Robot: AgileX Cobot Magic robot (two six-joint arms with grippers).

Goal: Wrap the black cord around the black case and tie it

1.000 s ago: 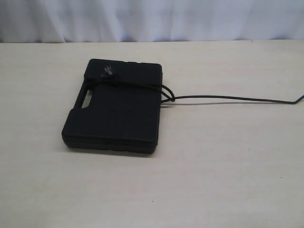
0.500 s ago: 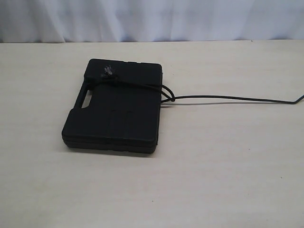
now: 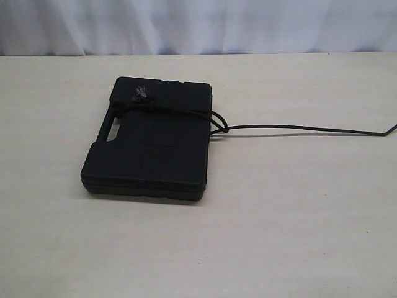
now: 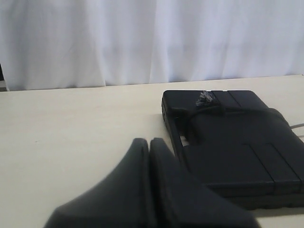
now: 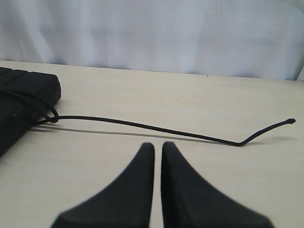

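The black case (image 3: 149,146) lies flat on the pale table, handle slot to the left. The black cord (image 3: 298,128) crosses the case's far end, its frayed grey tuft (image 3: 141,93) resting on top, loops into a knot (image 3: 222,127) at the case's right edge, then trails right off the frame. In the right wrist view the cord (image 5: 142,126) ends in a small knob (image 5: 290,121) and my right gripper (image 5: 157,147) is slightly open and empty, well short of it. My left gripper (image 4: 148,142) is shut and empty beside the case (image 4: 232,147). Neither gripper shows in the exterior view.
A white curtain (image 3: 198,25) hangs behind the table's far edge. Bare tabletop (image 3: 279,236) surrounds the case on all sides.
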